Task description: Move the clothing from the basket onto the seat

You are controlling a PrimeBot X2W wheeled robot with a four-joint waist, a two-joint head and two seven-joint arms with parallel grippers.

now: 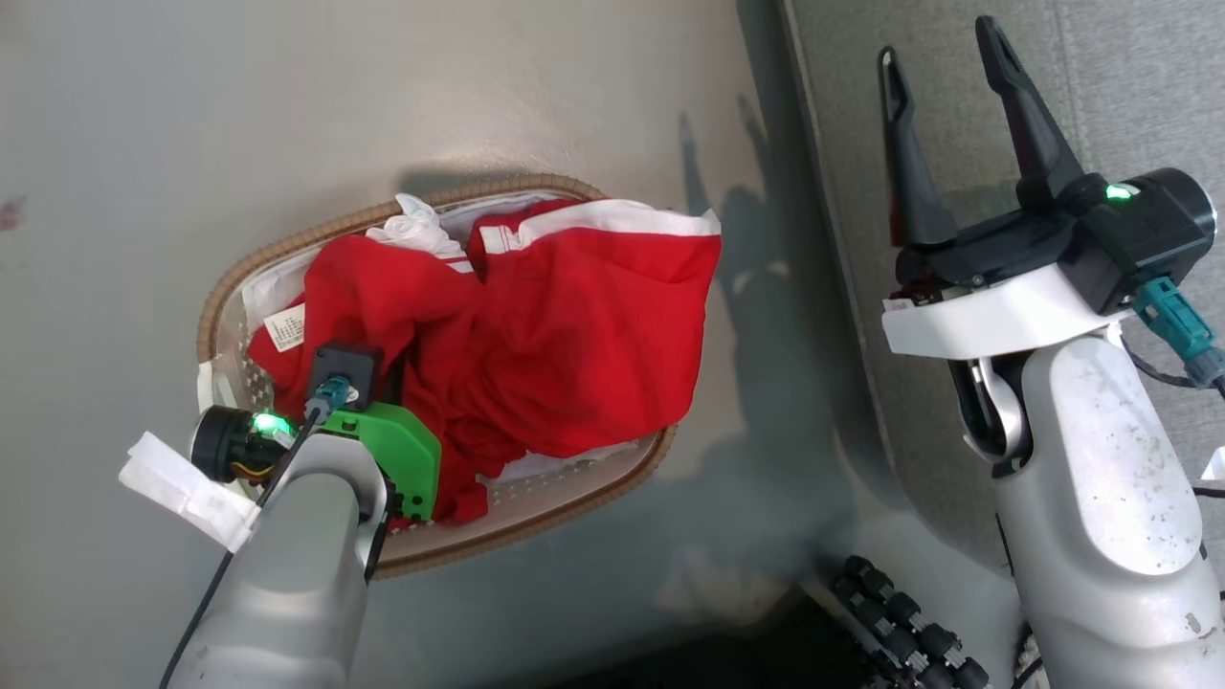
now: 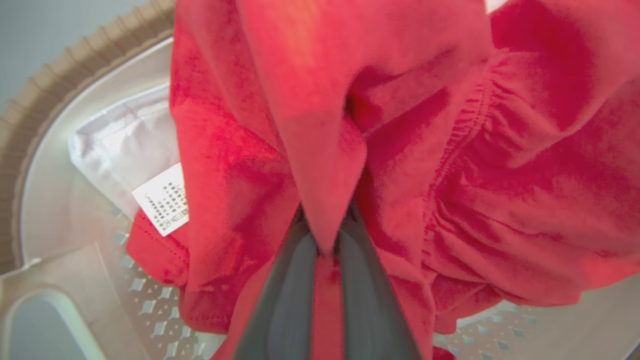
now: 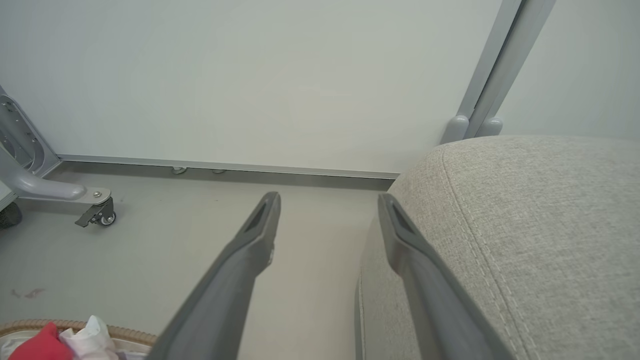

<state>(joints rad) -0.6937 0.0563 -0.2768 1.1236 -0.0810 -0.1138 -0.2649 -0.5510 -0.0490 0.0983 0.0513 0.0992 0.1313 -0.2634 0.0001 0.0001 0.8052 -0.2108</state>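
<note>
A: L side status?
B: Left claw (image 2: 327, 240) pinched tight on a thin red fold of the clothing (image 1: 574, 335), down inside the basket (image 2: 65, 70). Right claw (image 1: 941, 48) spread wide, nothing in it, up by the near edge of the seat (image 3: 525, 225).
A: Where's the clothing rn?
B: All heaped in the basket. One piece w/ a white band hangs over the rim on the seat side. None on the seat yet.
A: Main risk?
B: Imo the pinch. It's on a narrow fold only and the fabric looks slick, so it could slide out on the lift and flop back or onto the floor (image 1: 191, 115).
A: Tangle?
B: Likely. The pieces are bunched together and I can't tell which one the fold belongs to. A lift may drag a 2nd piece halfway up, and it could drop off over the floor gap btw basket & seat.
A: Basket itself?
B: Looks like light plastic. If cloth snags on the rim or the white liner (image 2: 125, 140), the pull could tip or skid it.
A: Right arm in the way?
B: Poss. It hovers on the probable carry path, so dangling cloth could catch its fingers.
</note>
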